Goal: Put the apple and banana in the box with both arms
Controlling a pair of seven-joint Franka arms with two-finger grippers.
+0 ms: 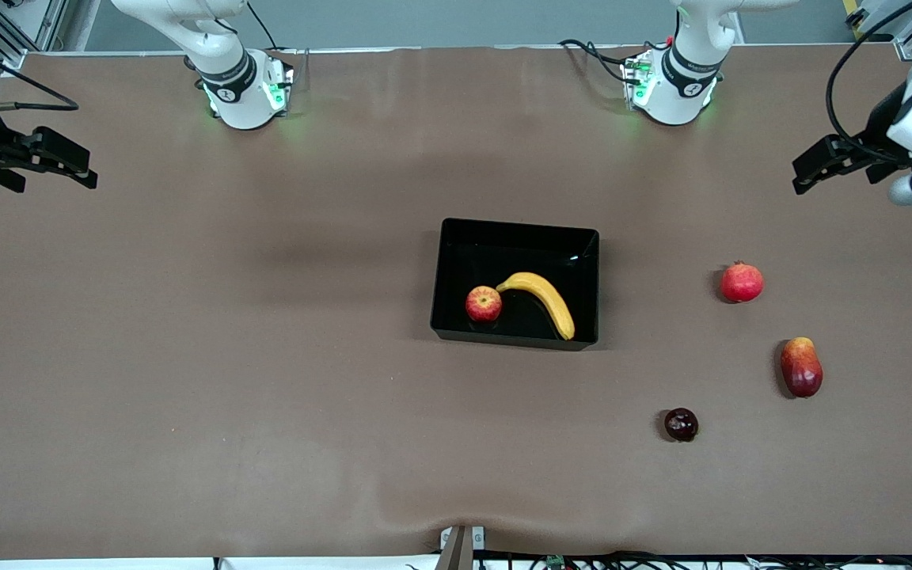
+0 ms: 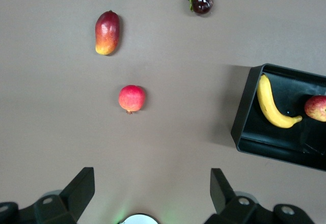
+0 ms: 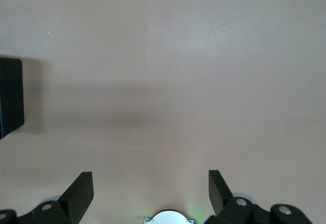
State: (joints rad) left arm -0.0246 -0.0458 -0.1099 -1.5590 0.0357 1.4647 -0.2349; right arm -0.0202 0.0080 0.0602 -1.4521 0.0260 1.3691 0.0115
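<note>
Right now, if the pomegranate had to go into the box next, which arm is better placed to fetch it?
Left. The pomegranate lies toward the left arm's end of the table, and the open left gripper is over that end. The open right gripper waits at the other end, with the box between.

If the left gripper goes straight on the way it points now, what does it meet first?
Probably only bare table. The open left gripper points down at the cloth, and the pomegranate lies off that line, nearer the middle of the table. The box is off to one side.
</note>
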